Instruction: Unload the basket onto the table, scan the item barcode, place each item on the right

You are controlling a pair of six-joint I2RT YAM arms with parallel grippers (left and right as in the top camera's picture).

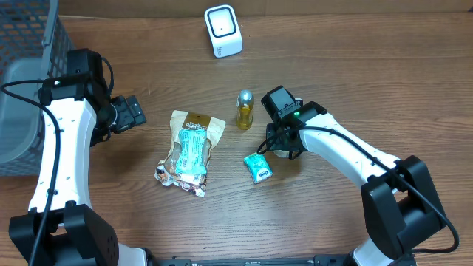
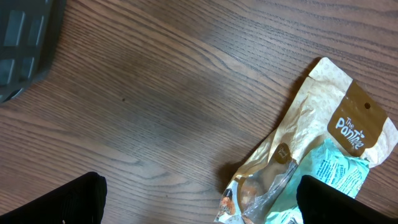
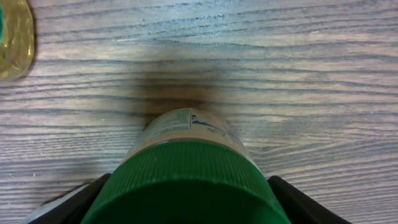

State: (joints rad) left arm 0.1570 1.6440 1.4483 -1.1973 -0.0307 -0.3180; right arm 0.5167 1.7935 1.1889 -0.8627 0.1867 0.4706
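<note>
A white barcode scanner [image 1: 223, 30] stands at the back of the table. My right gripper [image 1: 281, 140] [image 3: 186, 208] points down over a bottle with a wide green ribbed cap [image 3: 186, 177] and a pale label, standing on the wood. Its two black fingers [image 3: 74, 202] lie against both sides of the cap. In the overhead view the gripper hides most of this bottle. My left gripper [image 1: 133, 112] [image 2: 208, 205] hangs open above bare wood, just left of a snack bag [image 1: 191, 151] [image 2: 323, 143], holding nothing.
A small gold bottle [image 1: 244, 108] [image 3: 12, 37] stands just left of the right gripper. A teal packet [image 1: 258, 168] lies in front of it. A grey basket [image 1: 22, 89] [image 2: 25, 43] fills the far left edge.
</note>
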